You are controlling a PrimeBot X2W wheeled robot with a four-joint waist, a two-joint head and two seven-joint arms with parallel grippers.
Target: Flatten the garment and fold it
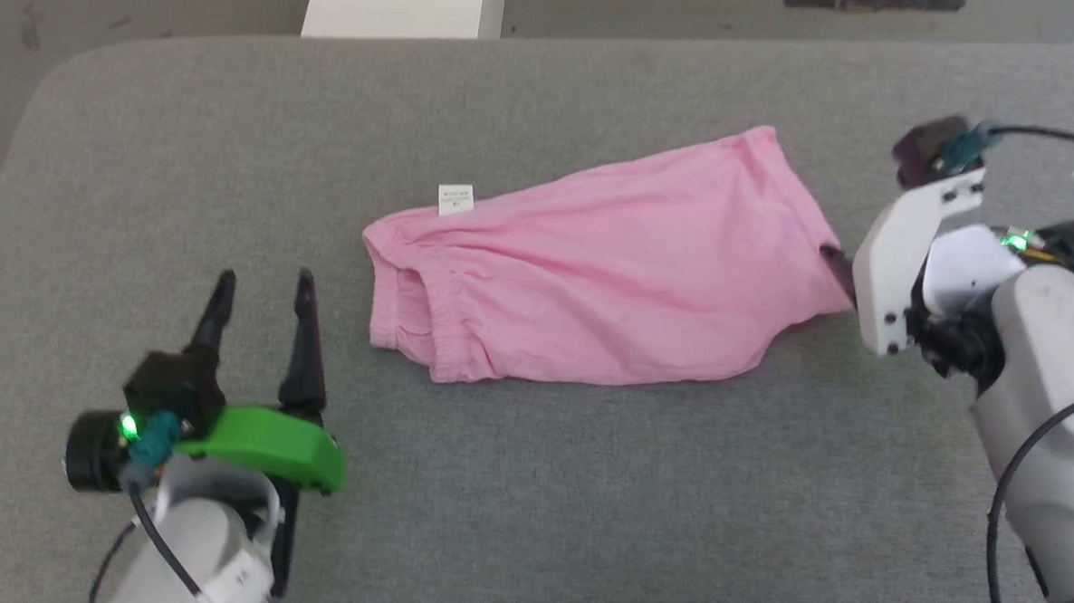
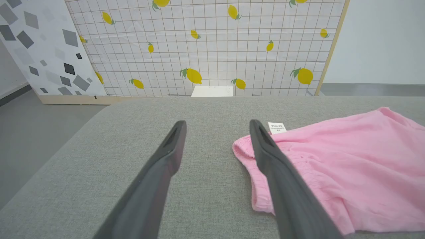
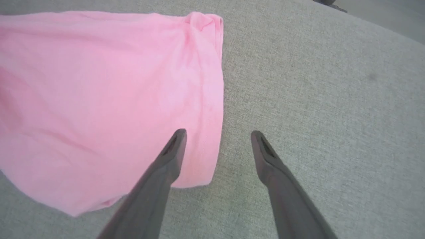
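Note:
The garment (image 1: 599, 272) is light pink cloth lying spread on the grey cushion (image 1: 546, 500), with a small white tag (image 1: 455, 199) at its far left edge. My left gripper (image 1: 264, 282) stands open just left of the garment's gathered hem (image 2: 255, 172), holding nothing. In the left wrist view its right finger (image 2: 282, 186) overlaps the hem's edge. My right gripper (image 3: 217, 134) is open above the garment's right edge (image 3: 212, 99), one finger over the cloth and one over the cushion. In the head view its fingers are mostly hidden behind the white wrist (image 1: 906, 249).
The grey cushion has a rounded far-left corner (image 1: 65, 77) with floor beyond. A white block (image 1: 406, 8) stands past the far edge. A lemon-patterned panel (image 2: 206, 46) and a grey-patterned panel (image 2: 43, 46) stand behind.

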